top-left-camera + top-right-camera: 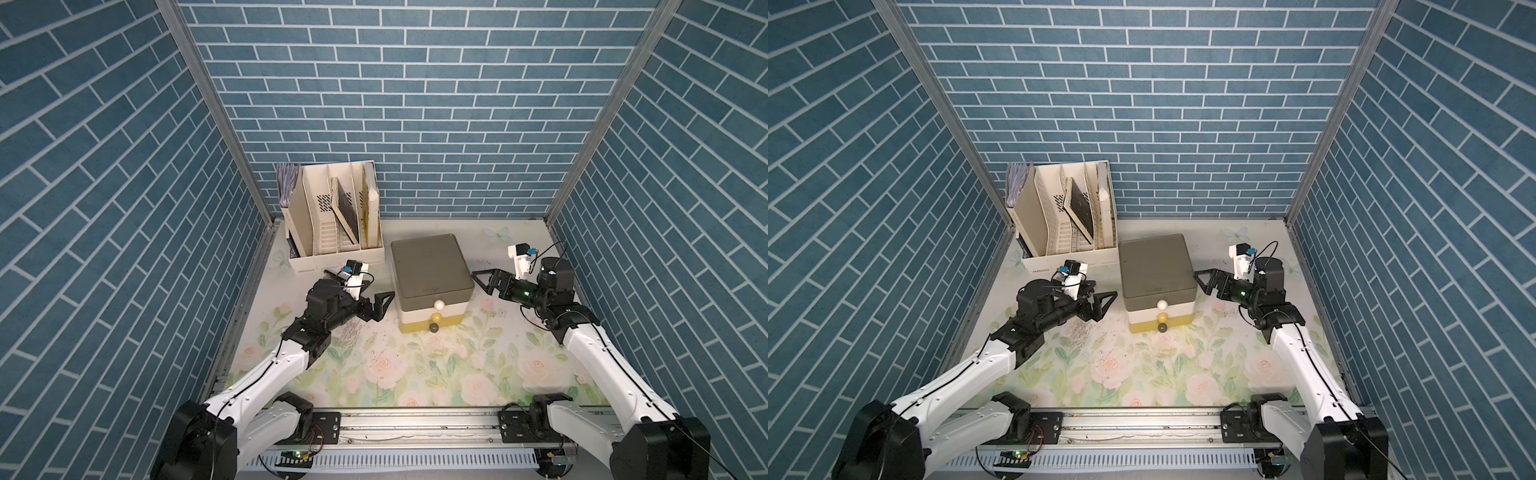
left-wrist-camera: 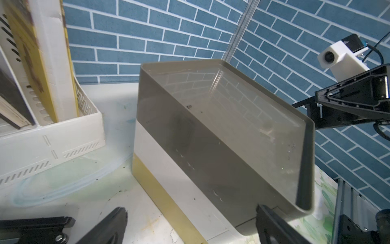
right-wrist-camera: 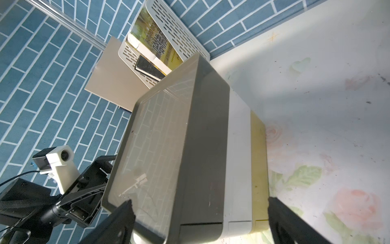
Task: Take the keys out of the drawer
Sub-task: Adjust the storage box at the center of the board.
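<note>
Grey drawer unit (image 1: 432,266): three tiers, grey on top, white in the middle and yellow at the bottom. It stands on the floral mat (image 1: 415,374) towards the back wall, just right of the file rack (image 1: 332,257). All three fronts look pushed in.
Knobs: white knob (image 1: 439,305) uppermost, yellow knob (image 1: 436,318) under it, dark knob (image 1: 434,328) lowest, all on the front face toward the robot.
Task item: the keys are not in sight in any view. With the drawers shut, I cannot tell which tier holds them.
Arm on the left: the left gripper (image 1: 385,304) hovers just beside the unit's left side near the front corner, apart from it in both top views. Its fingers (image 2: 114,224) stand wide apart in the left wrist view and hold nothing.
Arm on the right: the right gripper (image 1: 481,279) points at the unit's right side, level with the grey tier. I cannot tell whether its tip touches. Its fingers (image 3: 120,219) are spread wide in the right wrist view, one by the grey top and the other out past the yellow base, clamping nothing.
Rack contents: books and papers, upright or leaning in the white slotted compartments.
Surround: blue brick-patterned walls (image 1: 415,104) on three sides.
</note>
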Available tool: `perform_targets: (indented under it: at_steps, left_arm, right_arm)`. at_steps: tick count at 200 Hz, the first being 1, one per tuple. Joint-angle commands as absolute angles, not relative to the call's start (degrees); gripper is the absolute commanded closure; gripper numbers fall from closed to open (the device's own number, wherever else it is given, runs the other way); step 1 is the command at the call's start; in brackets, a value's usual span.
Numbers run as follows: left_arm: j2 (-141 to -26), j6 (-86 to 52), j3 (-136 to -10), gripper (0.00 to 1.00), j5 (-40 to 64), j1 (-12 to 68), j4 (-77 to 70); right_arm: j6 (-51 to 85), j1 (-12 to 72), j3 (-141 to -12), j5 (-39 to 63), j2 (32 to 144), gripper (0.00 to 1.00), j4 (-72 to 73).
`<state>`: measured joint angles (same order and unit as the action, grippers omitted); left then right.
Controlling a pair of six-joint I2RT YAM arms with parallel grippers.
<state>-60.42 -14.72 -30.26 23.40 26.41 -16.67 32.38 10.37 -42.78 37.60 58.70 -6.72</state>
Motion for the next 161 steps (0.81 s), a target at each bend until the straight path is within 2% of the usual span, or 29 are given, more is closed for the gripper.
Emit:
perform_targets:
  at_steps: [1,66,125,161]
  left_arm:
    - [-62.0,-15.7,-32.1,0.0,24.3,28.4,-19.3]
    - [-64.8,-16.3,-34.9,0.0,24.2,30.3,-20.6]
    - [-65.8,-14.0,-35.4,0.0,22.4,30.4,-17.7]
    - [-65.2,-14.0,-33.7,0.0,21.6,30.4,-17.9]
  right_arm:
    - [33.9,12.1,-42.7,36.6,56.8,0.0,-9.4]
    - [35.3,14.8,-43.7,31.6,54.3,0.0,-16.5]
    - [44.3,21.3,-42.2,34.0,54.8,0.0,-9.6]
    - [46.7,22.3,-42.3,34.1,56.0,0.0,-6.7]
